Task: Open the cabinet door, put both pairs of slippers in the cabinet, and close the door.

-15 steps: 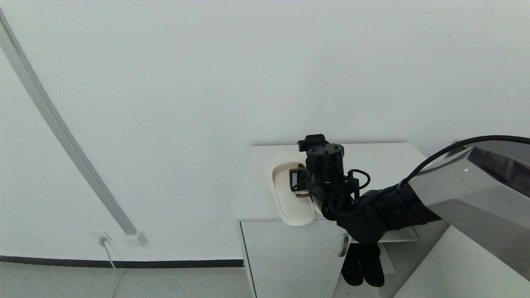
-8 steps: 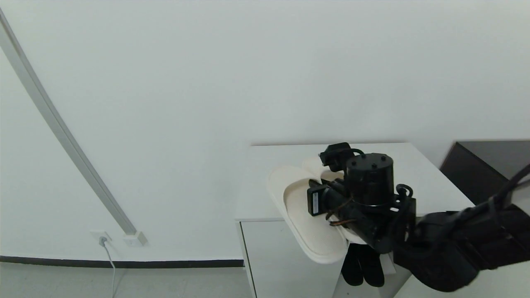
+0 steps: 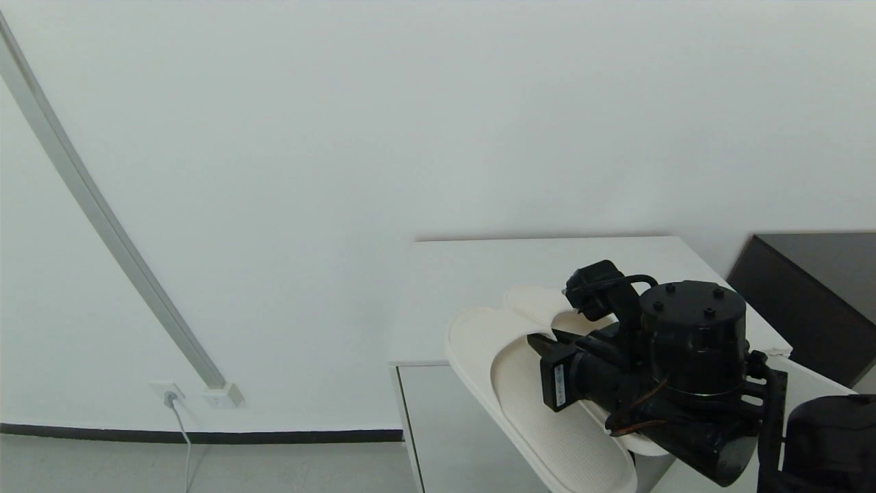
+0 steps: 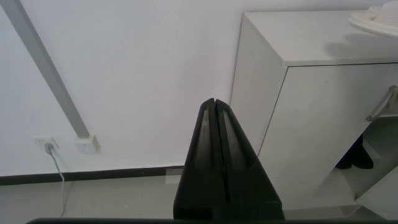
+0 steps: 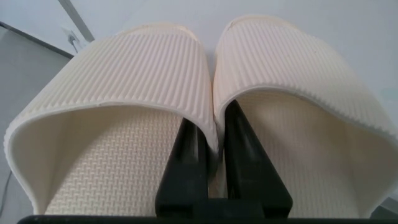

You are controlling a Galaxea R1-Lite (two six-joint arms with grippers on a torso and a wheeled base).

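My right gripper (image 5: 212,138) is shut on the pair of cream slippers (image 5: 155,81), one finger inside each, pinching the two inner strap edges together. In the head view the cream slippers (image 3: 520,383) hang in the air off the front edge of the white cabinet (image 3: 479,270), heels tilted down. A pair of black slippers (image 4: 356,157) stands inside the cabinet's open right compartment, beside the shut left door (image 4: 323,124) and its handle (image 4: 384,104). My left gripper (image 4: 215,118) is shut on nothing, low and left of the cabinet.
A dark piece of furniture (image 3: 814,287) stands to the right of the cabinet. A wall socket with a cable (image 3: 168,395) and a grey conduit (image 3: 102,212) are on the wall to the left. Open floor (image 4: 124,193) lies left of the cabinet.
My right arm has lifted the cream slippers off the cabinet top and drawn them forward and to the right, past the front edge. The black slippers are now hidden behind them in the head view.
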